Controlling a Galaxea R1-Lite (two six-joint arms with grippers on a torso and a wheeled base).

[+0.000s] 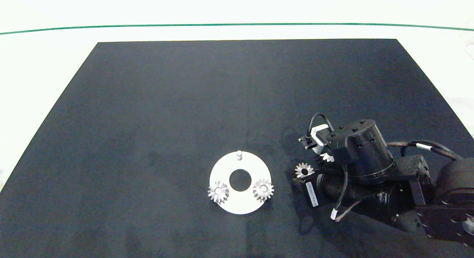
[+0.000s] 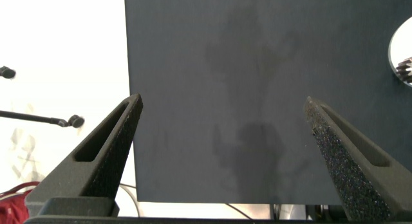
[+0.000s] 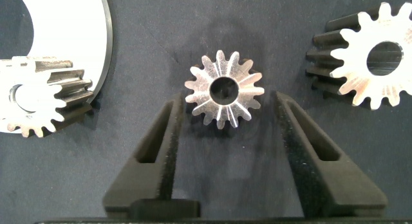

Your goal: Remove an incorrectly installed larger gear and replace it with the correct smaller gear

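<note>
The smaller gear [image 3: 224,89], thin with pointed teeth, lies flat on the black mat just right of the white disc plate [image 1: 240,206]. My right gripper [image 3: 228,102] is open, low over the mat, with one fingertip on each side of this gear. In the head view the same gear [image 1: 304,170] shows at the tip of the right arm [image 1: 363,165]. The larger gear [image 3: 373,53], thick with tall teeth, lies on the mat beside it, half hidden under the wrist [image 1: 327,157]. The plate's far peg [image 1: 239,154] is bare.
Two small gears [image 1: 218,191] [image 1: 263,189] sit on the plate's near pegs, around its round centre hole. My left gripper [image 2: 222,102] hangs open above the mat's left edge, out of the head view. The black mat [image 1: 185,102] stretches far and left.
</note>
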